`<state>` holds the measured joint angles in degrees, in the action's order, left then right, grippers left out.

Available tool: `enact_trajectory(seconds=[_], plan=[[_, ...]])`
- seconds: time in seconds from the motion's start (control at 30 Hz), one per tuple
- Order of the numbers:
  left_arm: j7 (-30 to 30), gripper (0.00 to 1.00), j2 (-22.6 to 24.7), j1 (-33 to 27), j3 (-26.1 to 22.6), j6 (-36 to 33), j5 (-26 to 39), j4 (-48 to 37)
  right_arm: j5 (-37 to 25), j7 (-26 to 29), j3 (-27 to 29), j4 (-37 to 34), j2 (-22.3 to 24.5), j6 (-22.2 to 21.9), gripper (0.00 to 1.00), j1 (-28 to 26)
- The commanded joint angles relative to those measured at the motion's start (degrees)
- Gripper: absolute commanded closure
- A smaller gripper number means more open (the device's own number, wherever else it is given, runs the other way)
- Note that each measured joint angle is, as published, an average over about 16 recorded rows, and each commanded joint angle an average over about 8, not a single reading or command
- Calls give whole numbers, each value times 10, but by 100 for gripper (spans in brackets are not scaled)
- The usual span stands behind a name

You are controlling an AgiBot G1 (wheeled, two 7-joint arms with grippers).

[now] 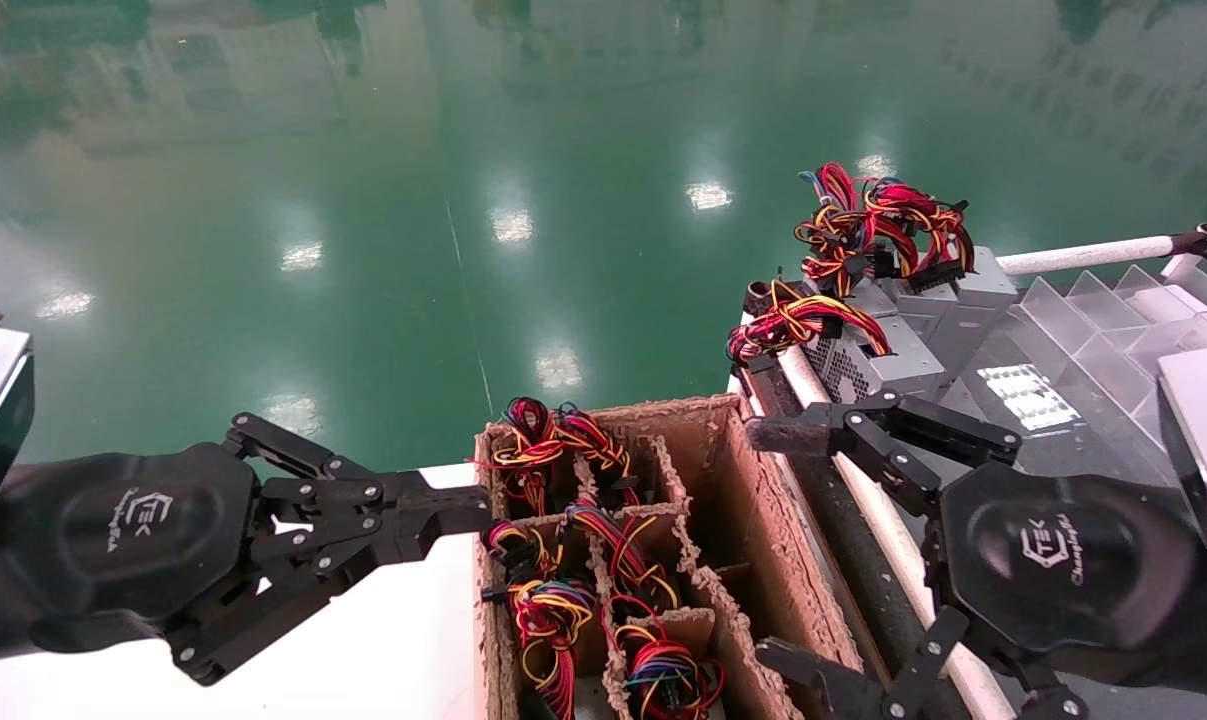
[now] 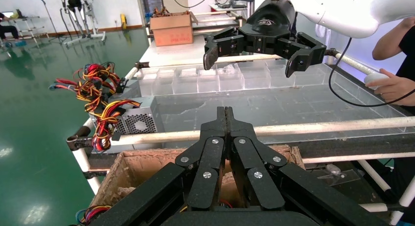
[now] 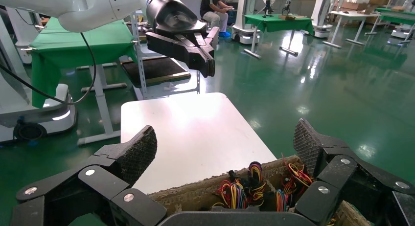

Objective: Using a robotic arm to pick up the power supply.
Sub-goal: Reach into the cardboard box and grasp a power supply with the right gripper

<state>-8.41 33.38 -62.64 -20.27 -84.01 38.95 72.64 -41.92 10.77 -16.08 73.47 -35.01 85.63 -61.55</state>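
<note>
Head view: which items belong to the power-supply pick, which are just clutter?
Job:
open right gripper
grey perforated metal power supply with wire bundle
cardboard divided box of supplies

Clutter:
shut left gripper, parked
clear plastic divider tray
white table

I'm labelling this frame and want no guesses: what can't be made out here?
- Power supply: head view, its wire bundle covers part of the case.
- Cardboard box: head view, bottom edge cuts it off.
- Right gripper, open: lower finger partly cropped.
- Left gripper, shut: blocks the box interior in left wrist view.
</note>
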Motion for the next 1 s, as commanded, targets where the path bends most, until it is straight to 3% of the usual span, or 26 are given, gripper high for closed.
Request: enact_trajectory(seconds=[0.03,0.07,0.37,0.57,0.8,1.0], plan=[[0,7,0,0,0,0,0,0,0,0,0,0,0,0,0,0],[0,0,0,0,0,0,0,0,0,0,0,0,0,0,0,0],[0,0,0,0,0,0,0,0,-33,6,-9,-9,0,-29,0,0],[0,0,0,0,0,0,0,0,-105,48,-47,-12,-11,-55,0,-20],[0,0,0,0,0,0,0,0,-221,123,-131,-43,-72,-42,0,-82],[0,0,0,0,0,0,0,0,-279,138,-179,-101,-124,-12,0,-121]])
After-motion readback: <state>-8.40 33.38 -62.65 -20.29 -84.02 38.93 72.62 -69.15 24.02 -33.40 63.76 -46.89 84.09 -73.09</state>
